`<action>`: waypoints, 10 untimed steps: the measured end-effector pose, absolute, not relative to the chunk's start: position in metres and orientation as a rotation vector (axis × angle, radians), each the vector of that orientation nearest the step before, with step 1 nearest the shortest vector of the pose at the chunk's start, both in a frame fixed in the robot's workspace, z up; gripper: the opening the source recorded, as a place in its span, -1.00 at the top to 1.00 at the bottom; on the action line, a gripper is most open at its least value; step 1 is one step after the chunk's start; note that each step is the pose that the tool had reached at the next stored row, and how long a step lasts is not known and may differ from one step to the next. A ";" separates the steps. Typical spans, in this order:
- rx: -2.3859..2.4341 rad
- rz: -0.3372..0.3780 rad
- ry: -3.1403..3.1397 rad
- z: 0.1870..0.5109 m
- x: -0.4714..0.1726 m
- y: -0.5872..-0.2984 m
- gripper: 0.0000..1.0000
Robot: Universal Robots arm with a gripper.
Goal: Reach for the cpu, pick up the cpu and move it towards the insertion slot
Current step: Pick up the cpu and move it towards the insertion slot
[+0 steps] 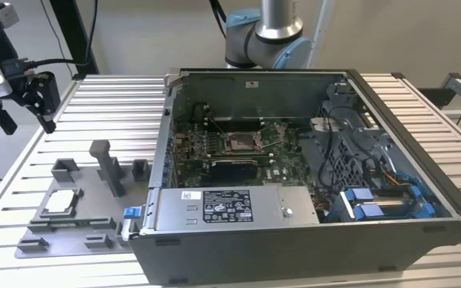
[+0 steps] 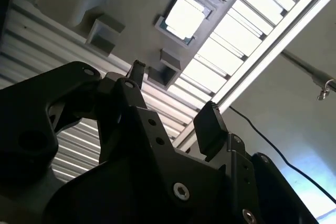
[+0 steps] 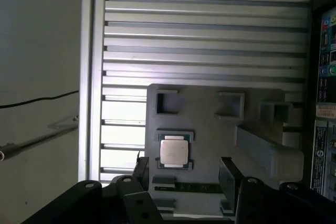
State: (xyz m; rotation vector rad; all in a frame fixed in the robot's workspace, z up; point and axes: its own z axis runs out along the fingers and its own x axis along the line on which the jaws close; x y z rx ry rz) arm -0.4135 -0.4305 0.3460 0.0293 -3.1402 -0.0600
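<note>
Hanging at the exterior view's left, high over the edge of the ribbed aluminium table, the black two-fingered gripper is well apart from everything it is meant to handle. Its fingers are spread wide, with nothing between them, and touch nothing. In both wrist views they point toward the fixture. I judge this an approach stance, the spread set broader than the chip so a finger can pass on either side of it.

To the right of the gripper, and lower, lies the flat grey plastic fixture plate with its upright blocks. The cpu, a small thin square chip with a silvery metal top and pale rim, sits flat in a shallow framed recess of that plate, metal face up. The recess likely keeps it square and in a known spot for the grasp. In the first wrist view the cpu lies roughly in line with the gap between the fingers.

Further right stands the dark-grey metal computer case, open on top so the green circuit board can be reached from above. The insertion slot, a square silver-framed socket with a dark centre, lies there uncovered, well apart from the cpu. The reach is not yet finished.
</note>
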 end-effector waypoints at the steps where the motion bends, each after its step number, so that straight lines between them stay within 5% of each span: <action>1: 0.029 -0.060 -3.140 0.346 -0.414 -0.431 -1.00; 10: 0.029 -0.060 -3.140 0.343 -0.414 -0.431 -1.00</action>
